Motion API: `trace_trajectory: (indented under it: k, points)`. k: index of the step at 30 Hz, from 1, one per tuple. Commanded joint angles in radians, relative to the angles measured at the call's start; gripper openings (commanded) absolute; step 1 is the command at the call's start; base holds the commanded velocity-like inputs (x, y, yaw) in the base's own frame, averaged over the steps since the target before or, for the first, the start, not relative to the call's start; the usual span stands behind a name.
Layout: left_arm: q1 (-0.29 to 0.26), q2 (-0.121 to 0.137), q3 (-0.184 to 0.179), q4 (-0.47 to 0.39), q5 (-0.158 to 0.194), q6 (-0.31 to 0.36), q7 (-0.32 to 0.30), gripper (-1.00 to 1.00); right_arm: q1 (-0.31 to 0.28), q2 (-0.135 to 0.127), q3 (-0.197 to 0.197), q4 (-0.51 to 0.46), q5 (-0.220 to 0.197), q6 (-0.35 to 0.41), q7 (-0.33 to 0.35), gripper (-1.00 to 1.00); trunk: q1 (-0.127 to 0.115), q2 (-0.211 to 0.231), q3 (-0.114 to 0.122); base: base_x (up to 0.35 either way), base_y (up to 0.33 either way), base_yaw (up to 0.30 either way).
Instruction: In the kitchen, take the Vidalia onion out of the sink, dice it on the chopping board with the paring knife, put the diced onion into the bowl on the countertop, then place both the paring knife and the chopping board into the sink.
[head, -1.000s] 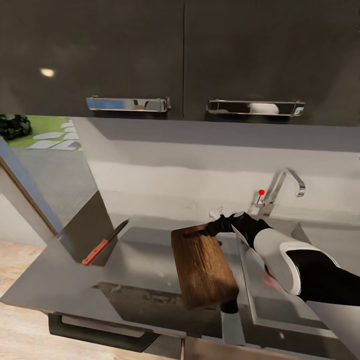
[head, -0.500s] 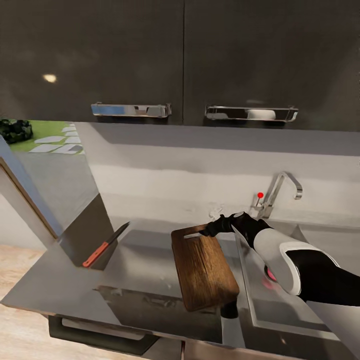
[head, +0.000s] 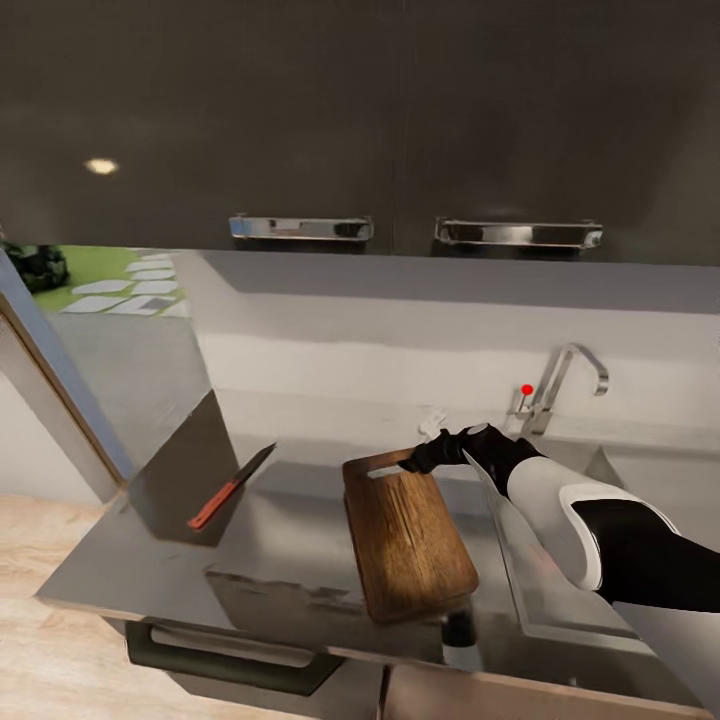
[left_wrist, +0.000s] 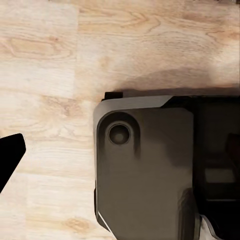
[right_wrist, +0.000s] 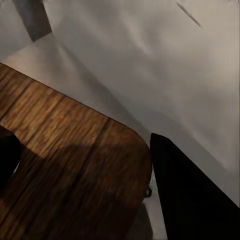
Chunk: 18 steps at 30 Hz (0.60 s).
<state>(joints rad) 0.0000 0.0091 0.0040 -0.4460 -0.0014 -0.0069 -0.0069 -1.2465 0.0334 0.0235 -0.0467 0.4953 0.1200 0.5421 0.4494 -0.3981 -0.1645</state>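
While clamped on the far end of the chopping board (head: 407, 548), right claw (head: 428, 457) holds it tilted over the desk (head: 120, 570), beside the sink (head: 560, 600). Paring knife (head: 229, 488) well apart, lying flat. Left claw's state: cannot tell.

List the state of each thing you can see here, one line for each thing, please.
Dark brown wooden chopping board: tilted, far end gripped by the right gripper.
Red-handled paring knife: lying flat on the countertop, untouched.
Chrome faucet: no water running.
Dark upper cabinets: closed.
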Motion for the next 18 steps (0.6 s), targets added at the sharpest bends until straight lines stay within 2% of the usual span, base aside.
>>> trace_trajectory:
  k: [1,7,11,16,18]
  points:
    - [0.000,0.000,0.000,-0.001,0.000,-0.001,-0.001,1.00,-0.001,0.000,0.000,-0.002,-0.006,0.010,0.003,-1.00,0.001,-0.002,0.000,-0.018,0.281,-0.127]
    - [0.000,0.000,0.001,-0.002,-0.001,-0.001,-0.001,1.00,-0.001,-0.001,0.000,-0.003,-0.030,0.012,0.003,-1.00,0.001,-0.002,0.006,-0.006,0.254,-0.129]
    - [0.000,0.000,-0.001,-0.002,-0.002,-0.001,-0.001,1.00,-0.001,-0.002,-0.001,-0.004,-0.060,0.015,0.000,-1.00,0.001,-0.002,0.007,0.000,0.037,-0.016]
    - [0.000,0.000,-0.001,-0.001,-0.002,-0.001,-0.001,1.00,-0.001,-0.008,-0.008,-0.008,-0.066,0.018,-0.004,-1.00,0.001,-0.002,0.007,0.000,0.006,-0.003]
    - [0.000,0.000,-0.001,-0.001,-0.002,-0.001,-0.001,1.00,-0.001,-0.021,-0.034,-0.011,-0.076,0.021,-0.014,-1.00,0.001,-0.002,0.007,0.000,0.001,0.000]
